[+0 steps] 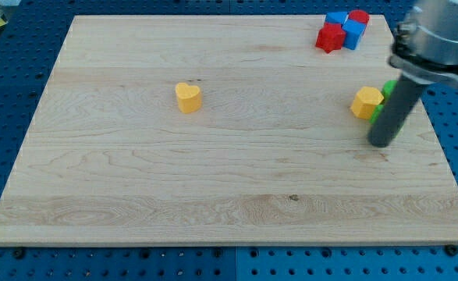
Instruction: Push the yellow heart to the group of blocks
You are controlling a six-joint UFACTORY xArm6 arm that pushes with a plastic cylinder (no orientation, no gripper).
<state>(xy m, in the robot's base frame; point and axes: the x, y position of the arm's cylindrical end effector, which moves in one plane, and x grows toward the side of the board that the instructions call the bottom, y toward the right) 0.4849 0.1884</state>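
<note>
Near the table's right edge, about halfway down, my tip [382,143] is seen resting on the wooden table [213,195], just below a yellow block [367,102] whose shape looks roughly hexagonal, and a green block [386,90] mostly hidden behind the rod. No claw is fitted, so no opening or grasp can be reported; only the bare rod is shown. The yellow heart [188,97] is found well apart from the tip, left of the table's centre and towards the top edge. A cluster of a red block [331,37], blue blocks [346,27] and another red block [359,16] is gathered at the top right corner. The push is judged not yet begun: the heart lies far from every group, and nearly all the travel is left.
</note>
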